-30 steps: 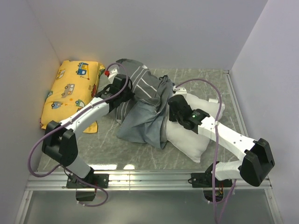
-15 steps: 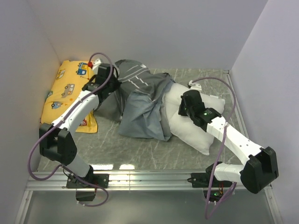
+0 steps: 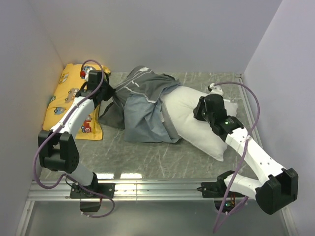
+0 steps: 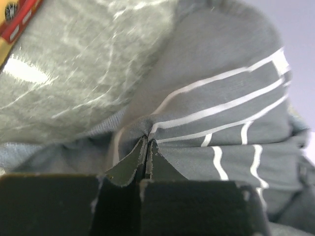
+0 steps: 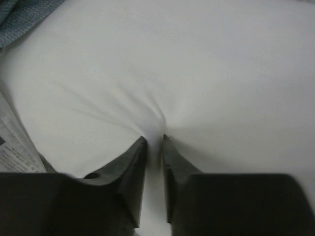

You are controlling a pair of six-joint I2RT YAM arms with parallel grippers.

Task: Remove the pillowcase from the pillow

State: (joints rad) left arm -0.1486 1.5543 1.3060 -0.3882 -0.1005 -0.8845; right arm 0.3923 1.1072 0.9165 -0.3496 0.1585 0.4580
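Observation:
The dark grey striped pillowcase [image 3: 147, 105] lies bunched mid-table, still covering the left end of the white pillow [image 3: 194, 129]. The pillow's right part is bare. My left gripper [image 3: 106, 91] is at the pillowcase's left edge, beside the yellow cushion. In the left wrist view the left gripper [image 4: 147, 141] is shut on a fold of the striped pillowcase [image 4: 221, 103]. My right gripper [image 3: 200, 109] presses on the bare pillow. In the right wrist view the right gripper [image 5: 153, 139] stands nearly closed, with a ridge of white pillow [image 5: 197, 64] fabric pinched between its fingertips.
A yellow vehicle-print cushion [image 3: 66, 98] lies against the left wall, under the left forearm. White walls close in the left, back and right sides. The marbled grey tabletop [image 3: 147, 157] shows in front of the pillow. A printed tag [image 5: 12, 142] shows at the pillow's edge.
My left gripper has closed and pulled the pillowcase left and back toward the cushion, baring more white pillow. My right gripper has shifted right along the pillow.

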